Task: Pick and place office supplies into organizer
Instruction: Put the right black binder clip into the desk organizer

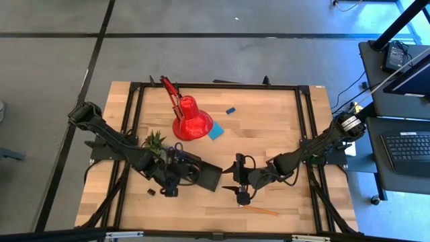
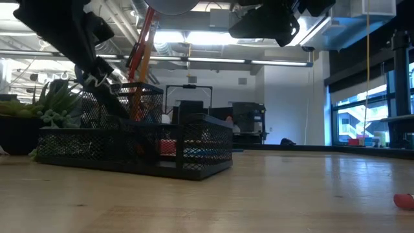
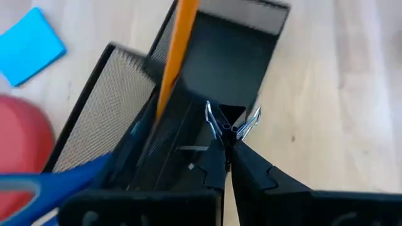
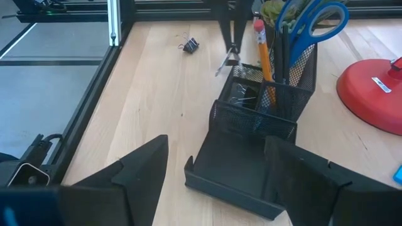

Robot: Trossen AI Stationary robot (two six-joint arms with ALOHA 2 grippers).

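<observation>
The black mesh organizer (image 1: 195, 171) stands on the table near its front, with blue-handled scissors (image 4: 311, 19), an orange pencil (image 4: 264, 53) and dark pens standing upright in its tall cup. My left gripper (image 3: 230, 139) is shut on a small binder clip (image 3: 232, 122) just above the organizer's small compartment (image 4: 242, 94). My right gripper (image 4: 220, 182) hangs open to the right of the organizer's low tray, with nothing between its fingers. A second binder clip (image 4: 190, 45) lies loose on the table. My left gripper pinches the binder clip (image 4: 229, 59) between its two fingertips (image 3: 217, 160). The clip's silver wire handles (image 3: 210, 116) stick out on either side of the tips. The fingers slant steeply down from the table's left. The clip is lifted clear, above the organizer.
A red desk lamp (image 1: 191, 119) and a green potted plant (image 1: 154, 140) stand behind the organizer. A blue note pad (image 1: 215, 132) and a small blue eraser (image 1: 230, 109) lie farther back. An orange pencil (image 1: 261, 210) lies near the front edge. Bare wood lies at the right.
</observation>
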